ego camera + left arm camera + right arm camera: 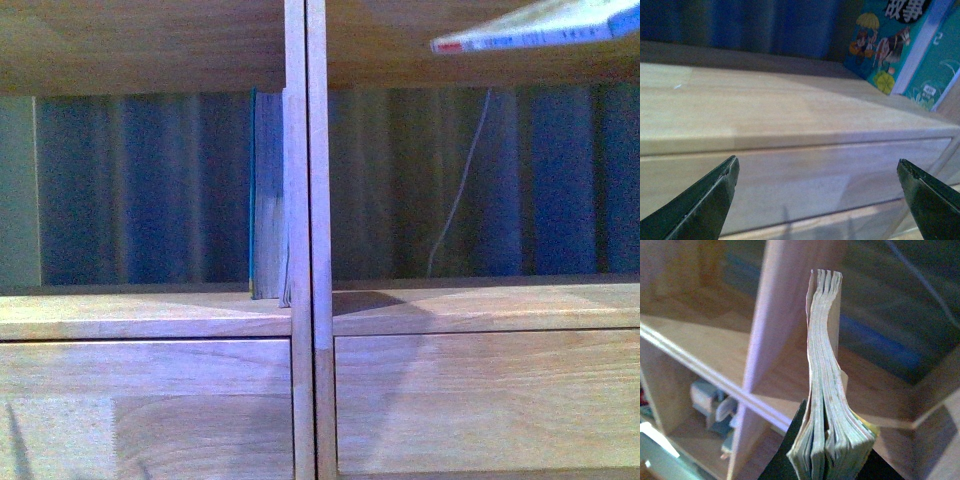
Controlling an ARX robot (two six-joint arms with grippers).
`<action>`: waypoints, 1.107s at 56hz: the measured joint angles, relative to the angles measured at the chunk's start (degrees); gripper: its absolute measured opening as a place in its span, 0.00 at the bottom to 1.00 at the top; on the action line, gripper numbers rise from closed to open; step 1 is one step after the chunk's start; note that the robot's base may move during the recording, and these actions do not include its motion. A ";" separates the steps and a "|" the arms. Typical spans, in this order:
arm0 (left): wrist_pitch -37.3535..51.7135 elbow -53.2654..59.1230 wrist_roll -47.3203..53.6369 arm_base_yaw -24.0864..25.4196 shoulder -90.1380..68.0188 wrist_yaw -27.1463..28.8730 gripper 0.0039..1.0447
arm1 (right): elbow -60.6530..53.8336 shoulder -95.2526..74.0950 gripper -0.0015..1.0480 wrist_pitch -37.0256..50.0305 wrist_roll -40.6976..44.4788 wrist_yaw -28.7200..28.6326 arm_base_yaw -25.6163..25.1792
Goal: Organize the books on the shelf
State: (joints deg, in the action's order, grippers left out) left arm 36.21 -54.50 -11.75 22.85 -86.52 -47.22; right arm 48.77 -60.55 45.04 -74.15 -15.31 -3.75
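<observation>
Findings, risk first.

1. The shelf (140, 312) stands close ahead. Its central divider (306, 150) separates the two compartments. The whitish book (540, 28) hangs tilted, high over the right compartment, its red-patched end pointing toward that divider. If brought down at this angle, its leading corner is likely to catch the divider or the board above and twist in the grip.

2. The right gripper (832, 455) is clamped on the bottom of that book (827, 390), and only there. In the right wrist view the pages bow and splay at the free end. A soft paperback held this way may buckle on contact, or slump once set upright with nothing beside it.

3. The teal-edged book (266, 200) stands upright in the left compartment, against the divider. Its illustrated cover (885, 45) shows in the left wrist view. A knock to the divider could tip it.

4. The left gripper (816, 162) is spread wide and holds nothing. It sits low before the drawer front (790, 180), well clear of the books.

Surface and room.

5. The boards are pale wood, smooth and level. The right compartment floor is bare.

6. A blue pleated backdrop (150, 190) shows through the open back.

7. A thin white cable (462, 190) hangs behind the right compartment and could snag a book pushed too deep.
</observation>
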 joint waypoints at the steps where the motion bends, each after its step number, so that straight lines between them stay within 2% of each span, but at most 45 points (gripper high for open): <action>1: -0.39 -0.85 -0.44 -0.31 -0.31 0.00 0.93 | -0.17 0.17 0.07 0.66 0.22 -0.07 0.39; 9: -1.92 -8.48 -7.56 -5.18 -1.03 -3.96 0.93 | -1.66 0.98 0.07 8.66 4.70 -1.20 7.17; 18: 0.20 -10.84 -16.92 -11.78 0.85 -8.57 0.93 | -1.92 -0.04 0.07 15.39 8.63 -1.46 13.53; 23: 3.93 -10.95 -23.26 -15.63 1.57 -8.96 0.93 | -1.44 -1.44 0.07 16.72 11.06 -0.90 16.26; 25: 7.13 -10.95 -28.89 -18.27 1.97 -9.60 0.93 | -0.35 -3.10 0.07 16.72 12.90 -0.57 17.79; 38: 21.94 -10.91 -47.01 -24.68 3.30 -8.00 0.93 | 5.25 -10.54 0.07 17.99 15.34 1.01 19.45; 48: 25.73 -10.36 -51.54 -27.78 4.09 -7.67 0.93 | 6.97 -14.47 0.07 17.94 16.22 2.21 22.03; 61: 24.28 -10.27 -51.89 -28.81 3.87 -6.14 0.93 | 6.93 -14.86 0.07 19.39 16.83 -0.15 28.35; 62: 23.30 -10.27 -51.43 -28.83 3.89 -5.60 0.91 | 6.86 -14.78 0.07 19.39 16.83 -0.39 28.89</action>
State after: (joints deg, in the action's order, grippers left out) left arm 59.51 -64.77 -63.18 -5.98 -82.63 -52.82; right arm 55.64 -75.33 64.42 -57.32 -15.70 25.15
